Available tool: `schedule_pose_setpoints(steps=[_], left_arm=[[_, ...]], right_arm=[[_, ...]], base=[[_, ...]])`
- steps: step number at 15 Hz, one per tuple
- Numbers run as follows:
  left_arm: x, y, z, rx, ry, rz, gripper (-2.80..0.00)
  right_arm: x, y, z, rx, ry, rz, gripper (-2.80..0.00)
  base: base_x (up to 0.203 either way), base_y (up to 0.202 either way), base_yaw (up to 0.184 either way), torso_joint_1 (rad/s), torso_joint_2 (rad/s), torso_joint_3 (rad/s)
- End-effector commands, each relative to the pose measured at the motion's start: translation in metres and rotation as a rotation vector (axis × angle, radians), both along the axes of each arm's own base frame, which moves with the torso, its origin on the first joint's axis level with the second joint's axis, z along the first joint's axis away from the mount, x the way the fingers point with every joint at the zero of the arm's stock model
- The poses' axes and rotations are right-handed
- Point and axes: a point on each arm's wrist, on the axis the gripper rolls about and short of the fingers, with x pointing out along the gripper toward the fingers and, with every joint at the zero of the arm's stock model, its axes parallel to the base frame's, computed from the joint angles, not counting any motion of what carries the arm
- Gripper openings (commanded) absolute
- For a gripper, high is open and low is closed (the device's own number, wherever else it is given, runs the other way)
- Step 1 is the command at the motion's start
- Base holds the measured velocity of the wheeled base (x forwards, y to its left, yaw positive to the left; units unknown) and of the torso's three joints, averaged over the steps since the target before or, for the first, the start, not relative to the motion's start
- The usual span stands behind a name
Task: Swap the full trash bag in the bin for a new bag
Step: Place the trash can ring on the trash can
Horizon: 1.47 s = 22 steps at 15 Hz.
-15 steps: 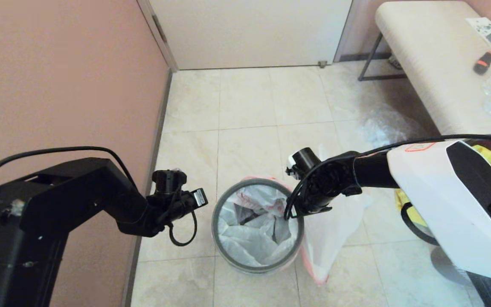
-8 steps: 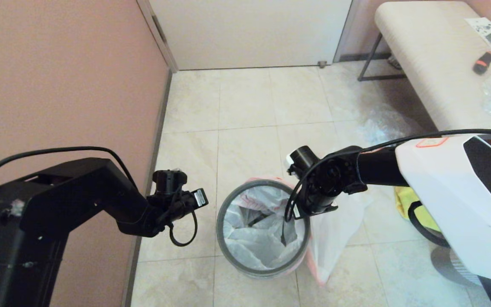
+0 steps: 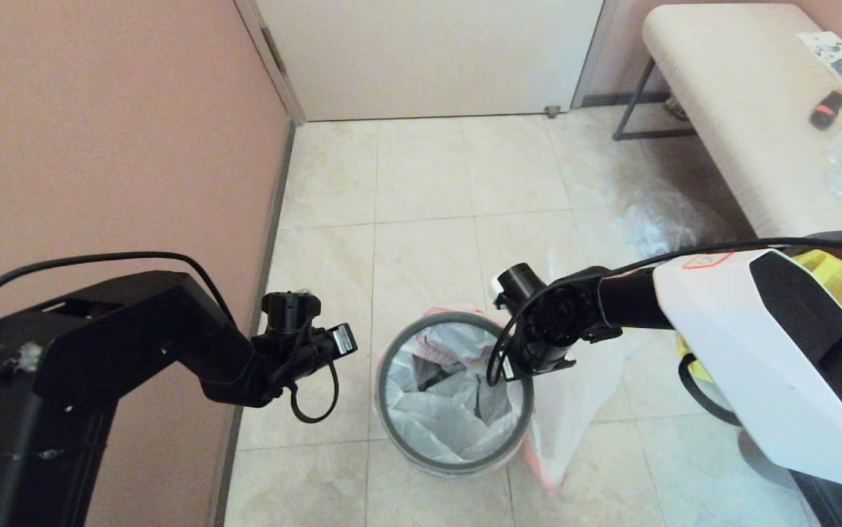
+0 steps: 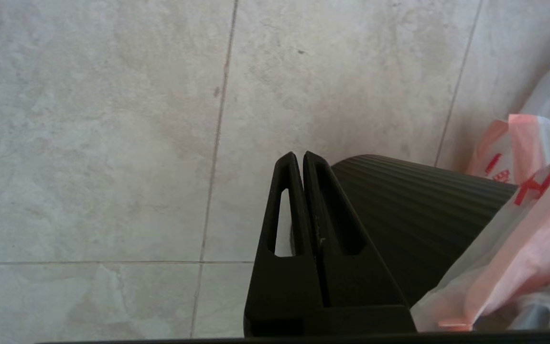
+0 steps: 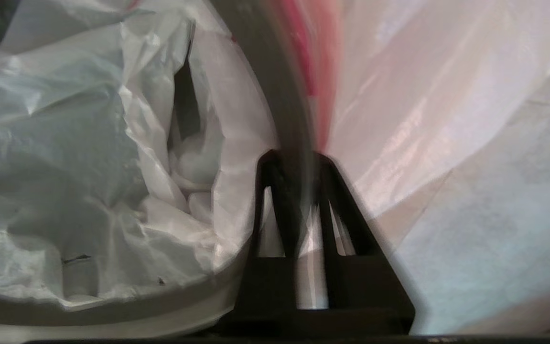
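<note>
So the bin (image 3: 454,395) sits upright on the tiled floor (image 3: 421,190) right in front of the robot, mouth facing straight up, which makes sense since that's the only way an arm can get at the rim from above. Its long axis runs vertical, ribbed black wall going down from the thin grey hoop (image 3: 391,417) that looks like it pins the bag in place. The white bag (image 3: 435,410) inside is crumpled and sagging into the bin, and a good chunk of pink-and-white plastic (image 3: 574,395) spills over the side nearest the right arm and drapes down to the floor. The right pincer (image 5: 296,160) is down at that same edge, straddling the hoop with one finger inside the bin and one outside; the gap between them is narrow, and it's hard to say whether it's actually pinching the hoop or just sitting around it (the hoop shows as a blur there). Probably it's there to deal with the hoop so the bag can be freed or clamped. The left pincer (image 4: 299,160) hangs off to the bin's other side, near its wall but not touching, fingers pressed together on nothing, basically parked.
</note>
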Motion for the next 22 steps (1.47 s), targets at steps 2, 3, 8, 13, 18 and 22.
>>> schedule_pose_setpoints(steps=[2,3,8,13,18,22], left_arm=[[0.0,0.0,0.0,-0.003,-0.002,0.001,-2.8],[0.0,0.0,0.0,-0.003,-0.003,0.001,-2.8],[-0.001,0.005,0.006,-0.015,-0.009,-0.001,-2.8],[-0.021,0.021,0.028,-0.157,0.013,-0.21,-2.8],[-0.041,0.049,0.047,-0.334,0.022,-0.47,-2.8],[-0.054,0.057,0.05,-0.424,0.043,-0.623,-2.8]], right_arm=[[0.002,0.002,-0.003,0.003,-0.011,0.003,0.0],[0.0,0.002,0.001,0.007,-0.014,0.004,0.0],[-0.03,-0.016,0.059,0.088,-0.023,-0.019,0.0],[-0.051,-0.054,0.08,0.402,0.188,0.092,-2.8],[-0.037,-0.048,0.051,0.492,0.288,0.175,-2.8],[-0.013,-0.043,0.025,0.491,0.302,0.163,-2.8]], base=[[0.0,0.0,0.0,0.0,0.0,0.0],[0.0,0.0,0.0,0.0,0.0,0.0],[0.0,0.0,0.0,0.0,0.0,0.0],[0.0,0.0,0.0,0.0,0.0,0.0],[0.0,0.0,0.0,0.0,0.0,0.0],[0.0,0.0,0.0,0.0,0.0,0.0]])
